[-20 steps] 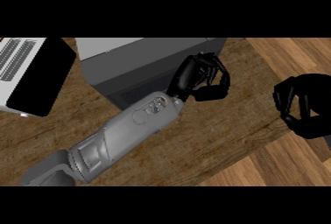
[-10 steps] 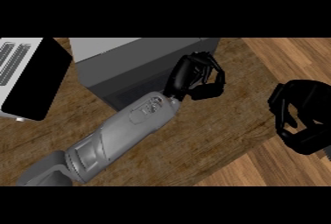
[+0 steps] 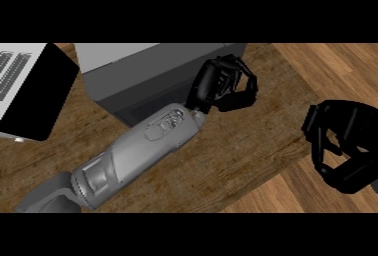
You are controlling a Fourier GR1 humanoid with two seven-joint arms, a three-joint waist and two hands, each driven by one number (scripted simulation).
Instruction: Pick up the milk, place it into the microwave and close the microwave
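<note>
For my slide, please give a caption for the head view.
Left hand curled at the grey microwave's corner; right hand at the counter edge.

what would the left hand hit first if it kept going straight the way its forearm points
Probably the dark grey box-shaped microwave. The left hand, fingers curled, already sits at its right edge, pointing up and right along the brown wooden counter. How high the hand is stays unclear, so it might pass beside it.

Dark wood-grain counter top [image 3: 244, 145] fills view centre. Lighter wooden plank floor [image 3: 332, 65] shows beyond counter's edge at right, top and bottom.
</note>
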